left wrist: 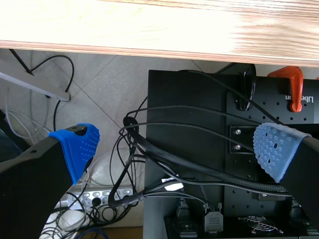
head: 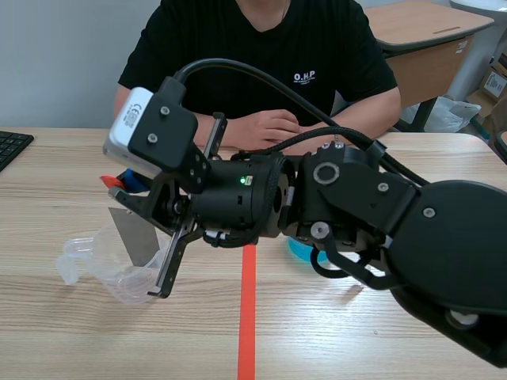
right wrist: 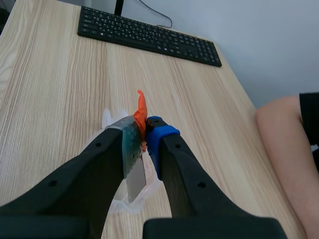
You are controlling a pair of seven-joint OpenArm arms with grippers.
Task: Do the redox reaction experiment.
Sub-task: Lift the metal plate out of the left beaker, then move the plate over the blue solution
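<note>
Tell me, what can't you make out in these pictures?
Scene view: the blue object is mostly hidden behind the right arm; unidentifiable.
Right wrist view: the clear cup lies mostly under the right gripper; contents unseen.
Left wrist view: the left gripper sits below the table edge; tabletop mostly unseen.

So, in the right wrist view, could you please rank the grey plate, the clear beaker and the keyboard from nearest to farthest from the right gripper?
1. grey plate: just below the jaws of the right gripper.
2. clear beaker: just under the plate.
3. keyboard: far ahead, well beyond both.
</note>
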